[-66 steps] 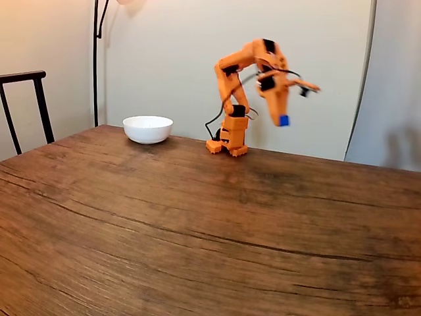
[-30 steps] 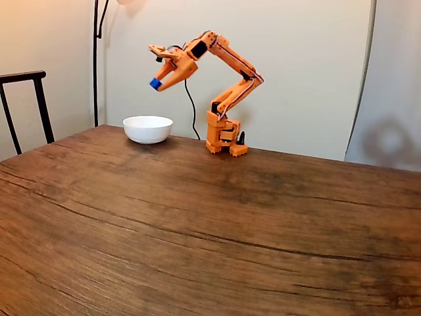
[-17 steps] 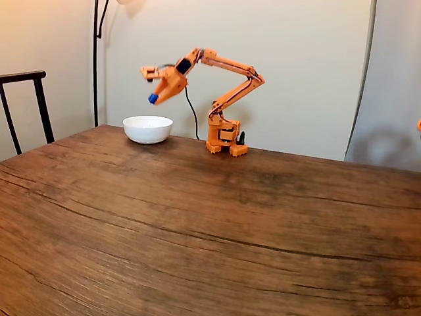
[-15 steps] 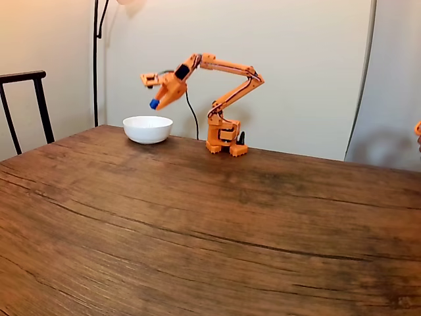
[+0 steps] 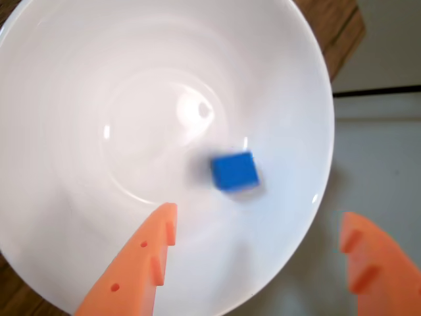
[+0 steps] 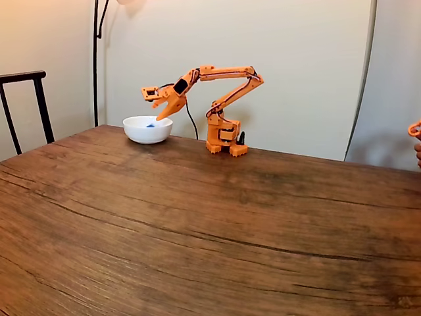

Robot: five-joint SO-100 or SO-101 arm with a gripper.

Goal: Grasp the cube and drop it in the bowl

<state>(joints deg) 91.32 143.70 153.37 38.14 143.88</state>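
The blue cube [image 5: 234, 172] lies inside the white bowl [image 5: 85, 72], slightly blurred, a little off the bowl's middle. My gripper [image 5: 259, 214] hangs open just above the bowl, its two orange fingers [image 5: 141, 263] wide apart with nothing between them. In the fixed view the orange arm reaches left from its base, and the gripper [image 6: 153, 106] stands open right over the bowl [image 6: 147, 132] at the table's far left. A speck of the blue cube [image 6: 151, 124] shows over the bowl's rim.
The bowl sits close to the wooden table's [image 6: 210, 217] far edge [image 5: 345, 36]. A dark chair [image 6: 26, 105] and a lamp pole [image 6: 96, 59] stand at the left. An orange object [image 6: 414, 129] pokes in at the right edge.
The arm swung left with the cube and lowered over the bowl. The gripper has opened and the cube has dropped into the bowl.
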